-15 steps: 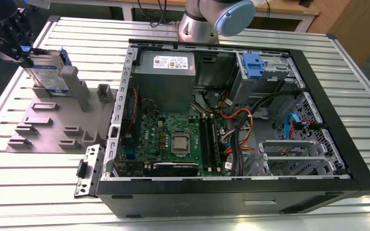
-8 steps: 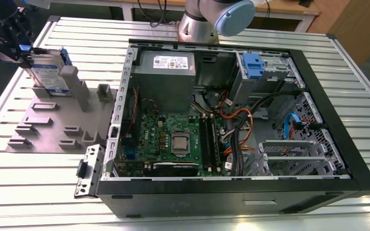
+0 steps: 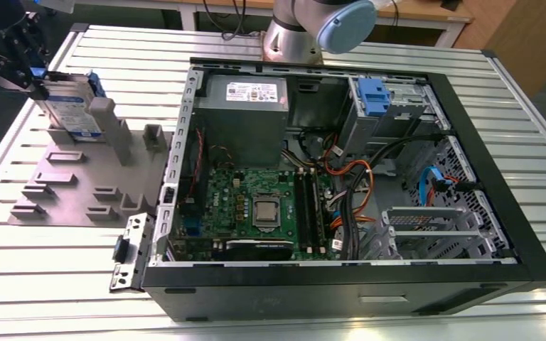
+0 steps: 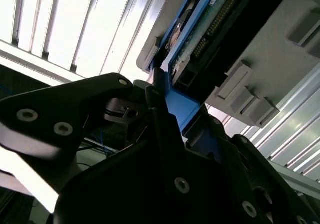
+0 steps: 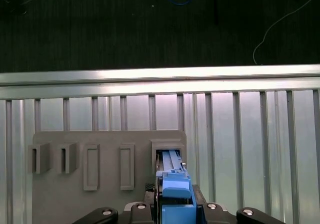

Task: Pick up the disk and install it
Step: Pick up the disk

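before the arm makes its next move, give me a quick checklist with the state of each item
1. Gripper shut on the disk: ok, in the second wrist view it clamps the disk's blue edge.
2. Disk free of the grey fixture: not ok, its lower end stands in a slot.
3. Computer case open: ok, the side is off and the inside is exposed.
4. Drive bay free to take the disk: cannot tell, a blue part sits there.
5. Cables clear of the bay: cannot tell, they run close beside it.
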Robot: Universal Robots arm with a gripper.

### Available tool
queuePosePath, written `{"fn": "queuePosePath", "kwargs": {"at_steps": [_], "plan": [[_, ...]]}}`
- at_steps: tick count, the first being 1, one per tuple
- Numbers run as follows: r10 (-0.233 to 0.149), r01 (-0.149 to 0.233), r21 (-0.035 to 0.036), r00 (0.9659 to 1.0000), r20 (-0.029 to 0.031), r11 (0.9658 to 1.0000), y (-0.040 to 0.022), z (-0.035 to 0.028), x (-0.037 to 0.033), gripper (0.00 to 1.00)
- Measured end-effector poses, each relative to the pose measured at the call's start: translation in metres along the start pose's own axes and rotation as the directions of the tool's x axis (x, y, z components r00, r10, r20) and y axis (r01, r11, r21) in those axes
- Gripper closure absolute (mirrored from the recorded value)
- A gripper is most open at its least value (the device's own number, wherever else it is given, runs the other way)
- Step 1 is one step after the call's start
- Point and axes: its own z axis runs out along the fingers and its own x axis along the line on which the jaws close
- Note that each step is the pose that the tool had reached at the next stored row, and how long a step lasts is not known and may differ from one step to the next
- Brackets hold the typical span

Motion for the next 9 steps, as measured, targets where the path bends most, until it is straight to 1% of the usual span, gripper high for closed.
{"fn": "queuePosePath", "kwargs": {"at_steps": [5, 9], "plan": [[0.000, 0.000, -0.0002, 1.0000, -0.0001, 1.0000, 0.0000, -0.0006, 0.0000, 0.64], [0.000, 0.000, 0.0000, 1.0000, 0.0000, 1.0000, 0.0001, -0.0041, -0.0002, 0.64]]}}
